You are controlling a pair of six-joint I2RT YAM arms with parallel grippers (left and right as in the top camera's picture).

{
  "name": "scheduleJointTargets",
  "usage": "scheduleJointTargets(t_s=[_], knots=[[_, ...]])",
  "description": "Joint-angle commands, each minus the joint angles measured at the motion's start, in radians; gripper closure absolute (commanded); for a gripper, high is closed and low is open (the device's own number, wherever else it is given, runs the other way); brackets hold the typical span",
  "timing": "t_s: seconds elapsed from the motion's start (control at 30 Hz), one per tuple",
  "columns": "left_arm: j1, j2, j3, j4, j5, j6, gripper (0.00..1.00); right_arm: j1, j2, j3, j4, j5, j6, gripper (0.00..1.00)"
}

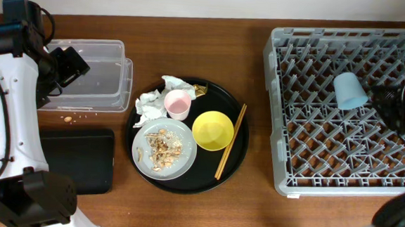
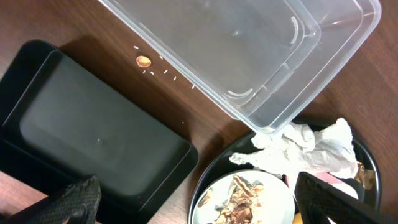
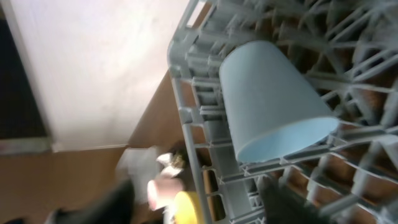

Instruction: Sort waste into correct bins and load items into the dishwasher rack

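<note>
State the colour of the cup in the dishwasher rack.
The cup is light blue, best seen in the right wrist view.

Light-blue cup [image 1: 349, 91], grey rack [image 1: 339, 184], yellow bowl [image 1: 212, 129], pink cup [image 1: 178, 103], black tray [image 1: 76, 158]

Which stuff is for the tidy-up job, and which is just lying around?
Job: crumpled white tissue, gold-brown wrapper, beige food scraps, clear plastic tub, shallow black rectangular tray, pink cup, light-blue cup, yellow bowl, pale-grey round plate, wooden chopsticks, grey grid rack.
Lying about: large round black tray, wooden table.
</note>
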Motion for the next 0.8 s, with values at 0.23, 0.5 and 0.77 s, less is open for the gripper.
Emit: scheduleJointTargets(t_s=[0.23,0.5,0.77], knots=[[0.005,-0.029,0.018,-0.002,-0.007,-0.009,0.01,0.052,-0.11,0.018,0.018,0.23,0.036,0.19],[0.005,-0.029,0.018,-0.002,-0.007,-0.009,0.01,0.29,-0.052,0.018,0.18,0.476,0.087,0.65],[0.005,-0.029,0.018,-0.002,-0.007,-0.009,0.01,0.338,0.055,0.018,0.163,0.632,0.099,0.84]])
